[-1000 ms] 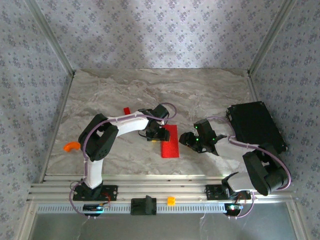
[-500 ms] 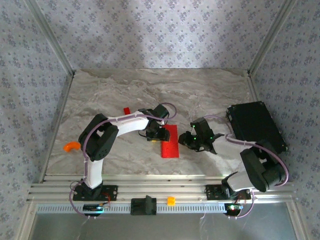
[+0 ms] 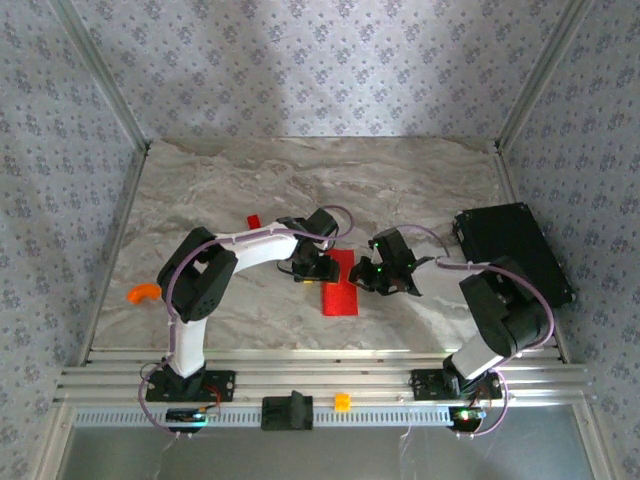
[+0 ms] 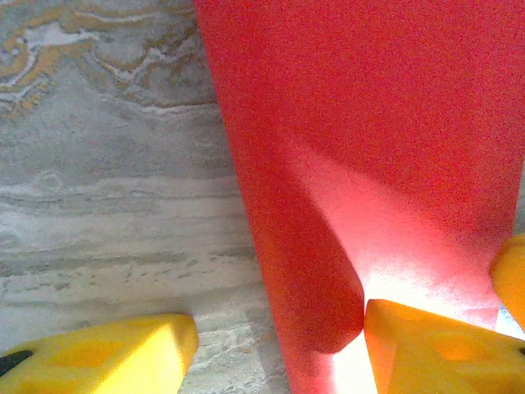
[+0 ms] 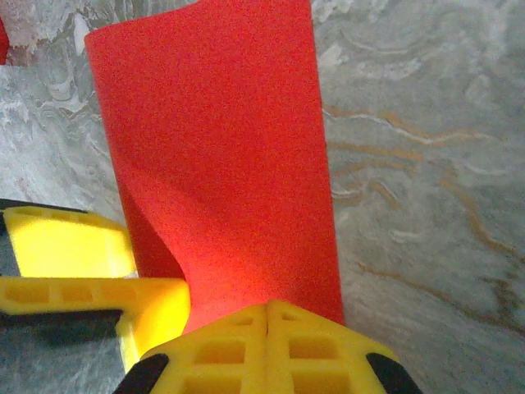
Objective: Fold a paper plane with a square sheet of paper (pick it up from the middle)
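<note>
Laid lengthwise between the arms, the square sheet of paper (image 5: pixel 221 148) is straddled edgewise by the half-open left tool (image 4: pixel 275 349) and touched by the closed right tool (image 5: pixel 269 316).

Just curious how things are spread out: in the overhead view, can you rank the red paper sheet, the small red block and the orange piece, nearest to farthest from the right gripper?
From the right gripper:
1. red paper sheet, at its fingertips, mid-table.
2. small red block, further back and to the left.
3. orange piece, by the table's left edge.
</note>
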`<action>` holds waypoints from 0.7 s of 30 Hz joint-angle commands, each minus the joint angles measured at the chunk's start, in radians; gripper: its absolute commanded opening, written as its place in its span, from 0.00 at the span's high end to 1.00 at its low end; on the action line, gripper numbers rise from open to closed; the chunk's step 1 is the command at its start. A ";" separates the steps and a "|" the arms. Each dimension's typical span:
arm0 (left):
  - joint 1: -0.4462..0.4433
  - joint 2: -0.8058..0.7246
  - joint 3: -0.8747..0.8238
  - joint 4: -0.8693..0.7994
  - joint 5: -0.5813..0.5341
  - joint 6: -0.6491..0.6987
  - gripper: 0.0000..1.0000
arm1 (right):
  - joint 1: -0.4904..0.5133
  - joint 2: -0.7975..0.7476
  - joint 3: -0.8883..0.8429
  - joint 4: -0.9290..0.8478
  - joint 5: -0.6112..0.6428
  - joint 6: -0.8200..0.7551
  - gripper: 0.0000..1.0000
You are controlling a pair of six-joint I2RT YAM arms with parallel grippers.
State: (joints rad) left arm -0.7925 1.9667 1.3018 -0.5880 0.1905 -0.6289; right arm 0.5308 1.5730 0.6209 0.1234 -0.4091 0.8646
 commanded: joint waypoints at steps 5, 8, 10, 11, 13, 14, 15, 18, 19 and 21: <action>0.003 0.135 -0.047 0.103 -0.078 0.023 0.39 | 0.012 0.058 0.066 0.000 -0.032 -0.009 1.00; 0.004 0.135 -0.051 0.105 -0.078 0.020 0.39 | 0.011 0.078 0.072 -0.001 -0.038 -0.011 1.00; 0.004 0.136 -0.050 0.107 -0.075 0.019 0.39 | 0.009 0.094 0.070 -0.006 -0.037 -0.013 1.00; 0.004 0.138 -0.050 0.107 -0.074 0.017 0.39 | 0.008 0.101 0.063 -0.012 -0.033 -0.016 1.00; 0.003 0.138 -0.049 0.108 -0.072 0.015 0.39 | 0.003 0.112 0.043 -0.033 -0.021 -0.025 1.00; 0.002 0.136 -0.049 0.108 -0.070 0.015 0.39 | -0.001 0.116 0.029 -0.044 -0.011 -0.030 1.00; 0.002 0.135 -0.049 0.107 -0.070 0.015 0.39 | -0.006 0.115 0.013 -0.049 -0.004 -0.034 1.00; 0.002 0.120 -0.045 0.104 -0.061 0.015 0.39 | -0.029 0.107 -0.044 -0.039 -0.007 -0.039 1.00; 0.001 0.110 -0.045 0.105 -0.055 0.013 0.39 | -0.040 0.103 -0.061 -0.030 -0.014 -0.041 1.00; 0.001 0.085 -0.038 0.103 -0.045 0.011 0.38 | -0.058 0.097 -0.081 -0.019 -0.036 -0.057 1.00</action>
State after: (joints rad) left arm -0.7925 1.9591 1.3018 -0.5877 0.1947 -0.6300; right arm 0.4992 1.6459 0.6067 0.2150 -0.4770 0.8440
